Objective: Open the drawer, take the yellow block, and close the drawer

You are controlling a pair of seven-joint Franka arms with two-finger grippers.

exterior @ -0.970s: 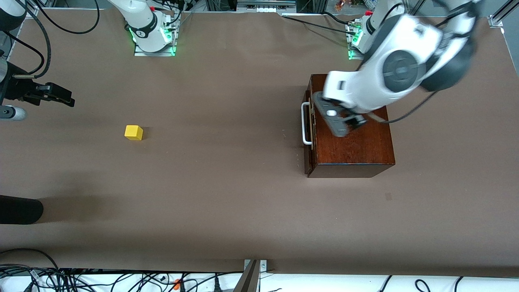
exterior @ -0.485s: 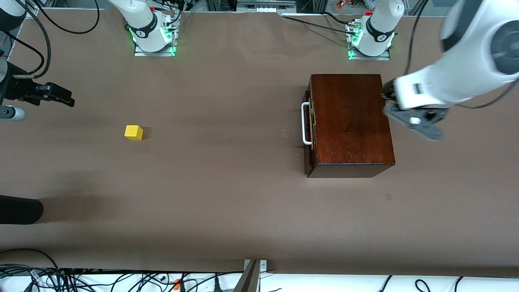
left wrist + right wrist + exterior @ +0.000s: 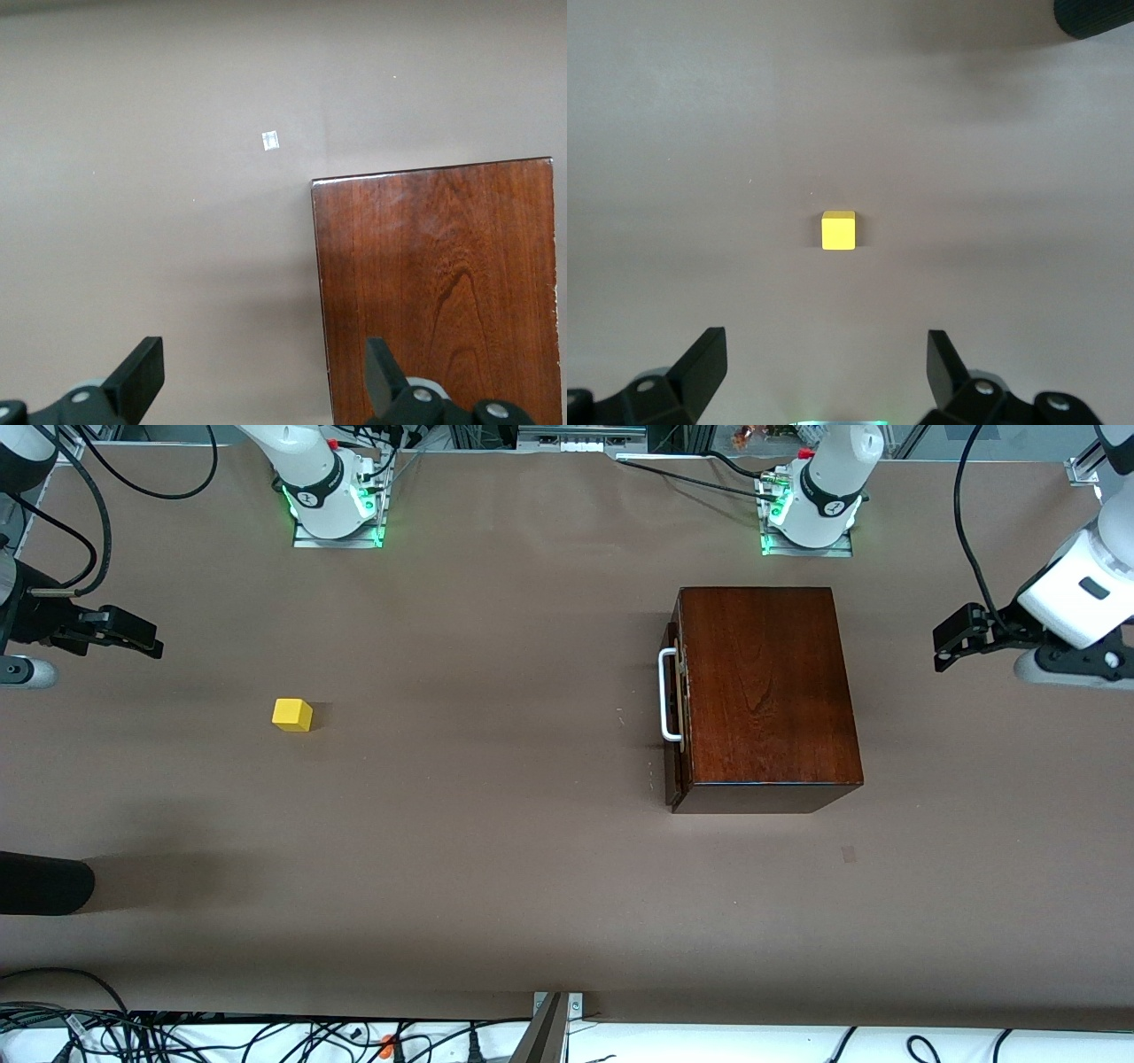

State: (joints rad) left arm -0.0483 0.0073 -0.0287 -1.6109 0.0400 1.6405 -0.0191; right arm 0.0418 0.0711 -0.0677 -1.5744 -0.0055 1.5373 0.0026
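1. Wooden box [image 3: 764, 691] sits on the brown table [image 3: 496, 850], toward the left arm's end; it's my landmark.
2. Drawer [image 3: 671, 717] looks pushed in, its front about flush w/ the box; white handle [image 3: 668, 695] faces the right arm's end of the table.
3. Yellow block [image 3: 292, 715] lies on the bare table, well apart from the box, out in front of the drawer toward the right arm's end.
4. Left gripper [image 3: 946, 640] hangs over the table just off the box's back end, fingers [image 3: 142, 379] spread wide, holding nothing.
5. Right gripper [image 3: 142, 638] waits over the table edge, well apart from the box, jaws wide apart & empty; the block shows between its fingers [image 3: 704, 363] in the right wrist view.
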